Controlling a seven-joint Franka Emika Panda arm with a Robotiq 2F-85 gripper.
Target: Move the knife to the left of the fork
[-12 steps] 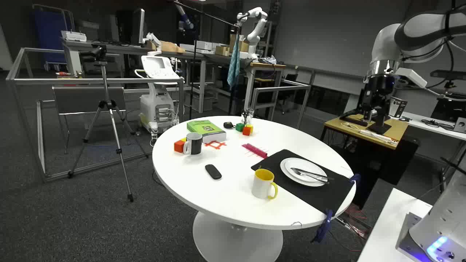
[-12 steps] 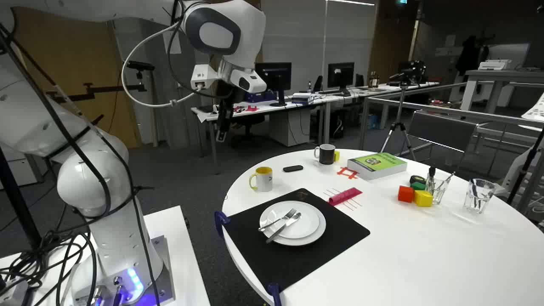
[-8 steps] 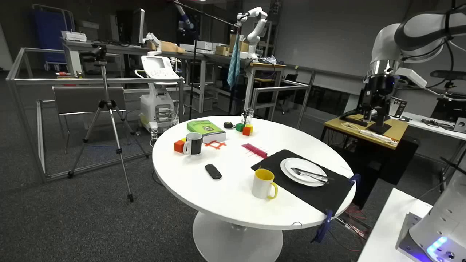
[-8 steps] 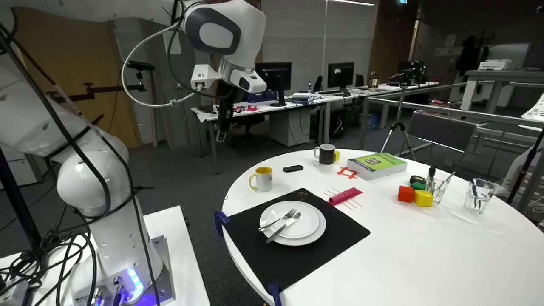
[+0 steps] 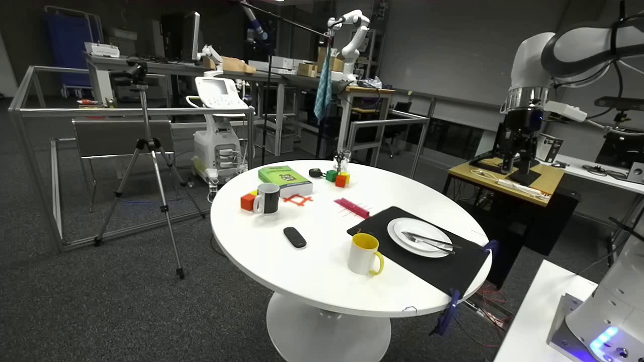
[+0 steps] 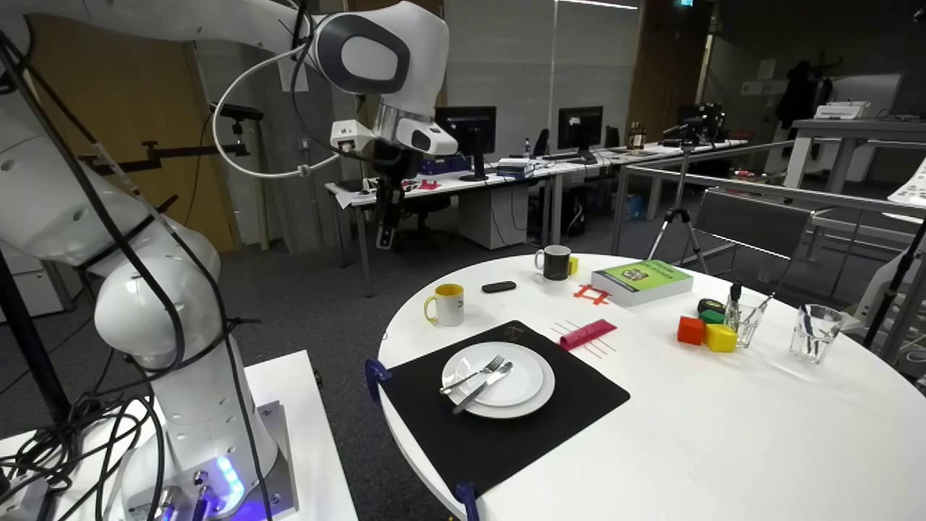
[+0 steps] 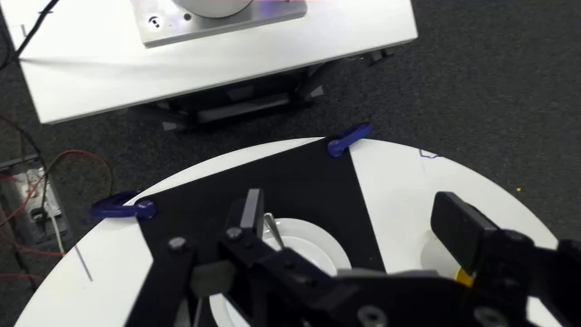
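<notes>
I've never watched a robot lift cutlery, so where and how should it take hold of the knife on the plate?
The knife is probably best pinched from above, across the narrow width of its handle: that end pokes out past the plate, apart from the fork, while the other end lies close beside the fork's tines.

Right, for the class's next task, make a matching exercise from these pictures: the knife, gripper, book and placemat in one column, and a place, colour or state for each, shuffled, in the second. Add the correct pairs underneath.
Column one
1. knife
2. gripper
3. book
4. placemat

Column two
A. green on its cover
B. spread beneath the plates
C. lying on the plates
D. open, holding nothing

Right pairs: 1-C, 2-D, 3-A, 4-B
</notes>
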